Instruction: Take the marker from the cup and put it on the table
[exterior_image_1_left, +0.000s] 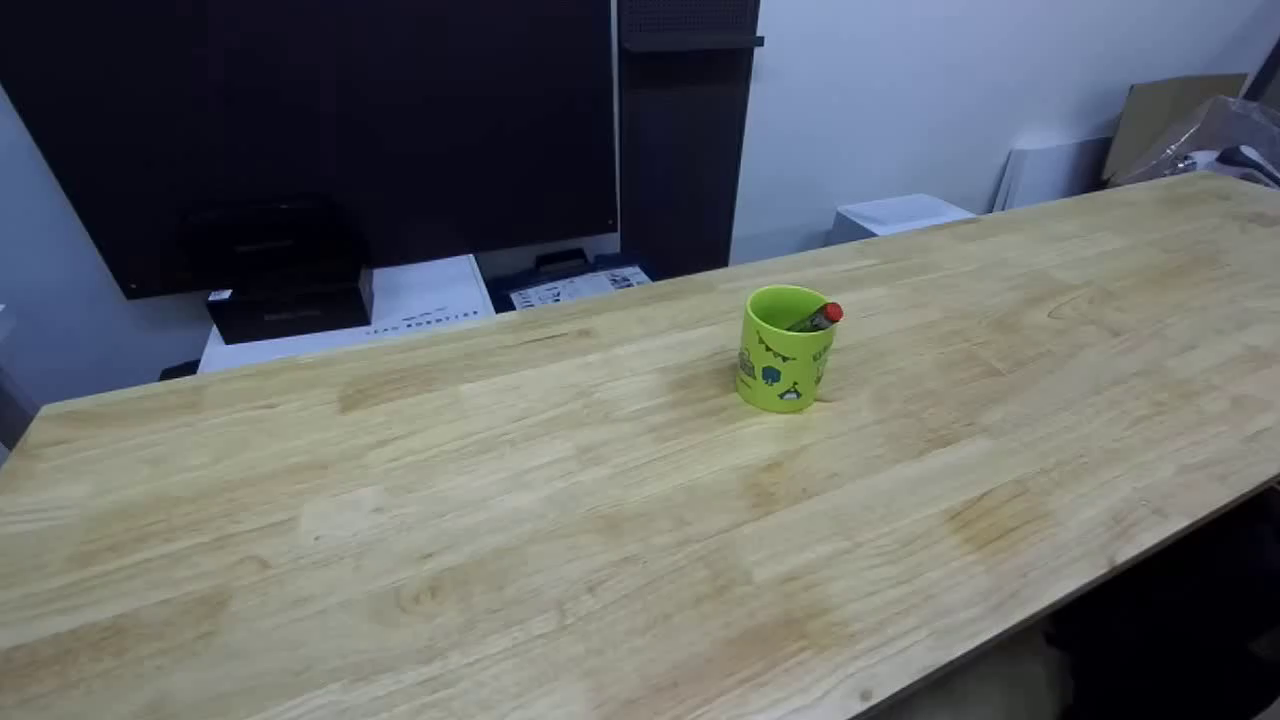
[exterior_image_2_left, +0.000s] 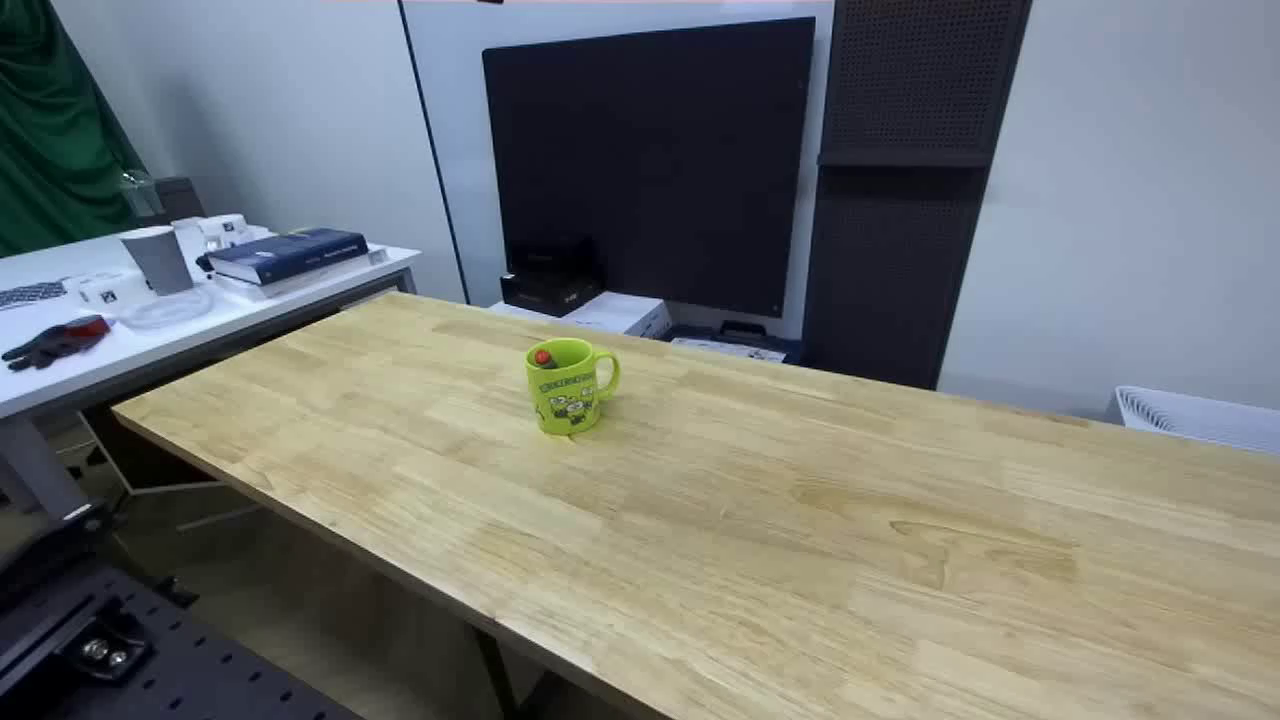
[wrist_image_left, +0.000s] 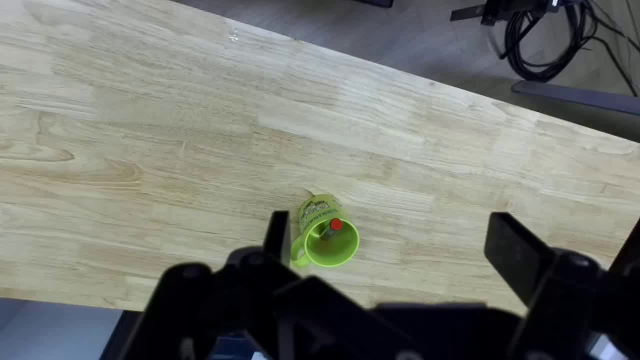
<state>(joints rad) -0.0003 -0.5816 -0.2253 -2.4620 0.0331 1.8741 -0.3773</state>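
The lime-green cup (exterior_image_1_left: 783, 368) stands upright on the light-wood table (exterior_image_1_left: 500, 530), and it also shows in an exterior view (exterior_image_2_left: 567, 402). The red-ended marker (exterior_image_1_left: 826, 316) leans inside the cup; its red end is at the rim, also visible in an exterior view (exterior_image_2_left: 544, 359). Its lower part is hidden by the cup. In the wrist view, my gripper (wrist_image_left: 389, 220) is open and empty, with its fingers wide apart above the table. The cup (wrist_image_left: 316, 209) appears below, nearer the left finger, with the marker's red end (wrist_image_left: 335, 224) facing up. The gripper is out of both exterior views.
A white side table (exterior_image_2_left: 385, 268) holds a dark blue book (exterior_image_2_left: 290, 255), a grey paper cup (exterior_image_2_left: 157, 260) and a glove (exterior_image_2_left: 58, 342). White boxes (exterior_image_1_left: 425, 295) and a black box (exterior_image_1_left: 290, 310) stand behind the table. Coiled cables (wrist_image_left: 515, 55) lie beyond the table's edge.
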